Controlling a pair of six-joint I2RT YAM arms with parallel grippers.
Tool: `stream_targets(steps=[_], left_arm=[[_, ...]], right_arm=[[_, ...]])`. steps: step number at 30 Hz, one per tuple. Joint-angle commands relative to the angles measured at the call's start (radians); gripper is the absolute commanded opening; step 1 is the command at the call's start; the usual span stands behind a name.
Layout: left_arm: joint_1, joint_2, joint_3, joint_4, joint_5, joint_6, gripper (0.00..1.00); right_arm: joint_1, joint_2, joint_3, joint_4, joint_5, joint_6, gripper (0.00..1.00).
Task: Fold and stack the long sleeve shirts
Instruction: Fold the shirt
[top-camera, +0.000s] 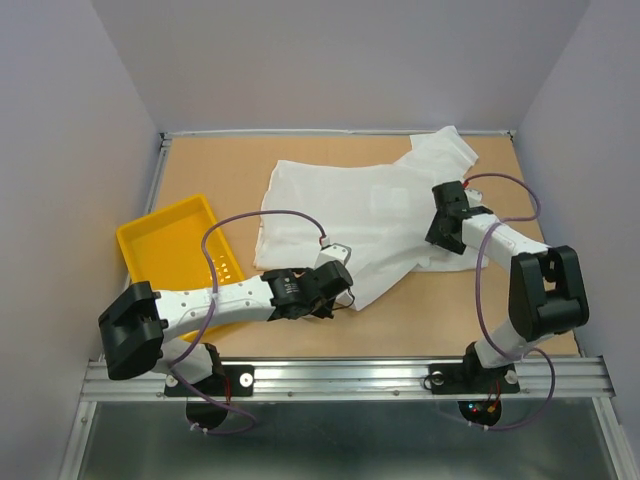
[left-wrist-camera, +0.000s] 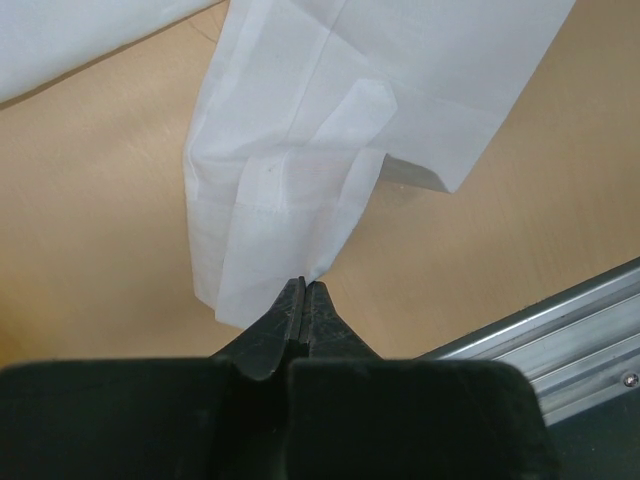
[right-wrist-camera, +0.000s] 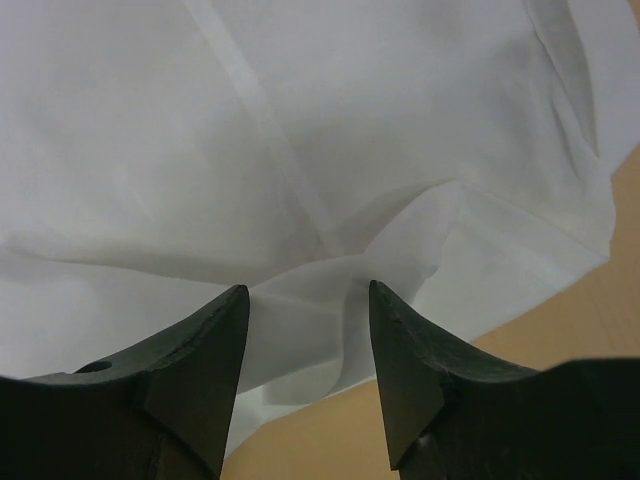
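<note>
The shirt (top-camera: 350, 205) is white, thin and rumpled, lying loosely spread over the middle and far right of the table (top-camera: 200, 170), with one end reaching toward the far right corner. Its near edge is doubled over in creased layers. A narrow sleeve end (left-wrist-camera: 280, 200) trails toward the near left.

Closed in on three sides by plain, pale lilac-grey walls (top-camera: 340, 60). Floored with a flat tan desk (top-camera: 420, 310), softly and evenly lit from above. Edged along the near side by a ribbed aluminium rail (top-camera: 350, 375).
</note>
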Motion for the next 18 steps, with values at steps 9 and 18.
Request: stream_targets(steps=[9,18], left_arm=[[-0.001,-0.015,0.002,0.001,-0.024,0.002,0.01],[0.001,-0.021,-0.007,-0.006,-0.037,0.0,0.01]], right_arm=[[0.003,0.122,0.054,-0.068,0.152,-0.028,0.52],[0.003,0.093,0.041,-0.086,0.228,-0.023,0.3]])
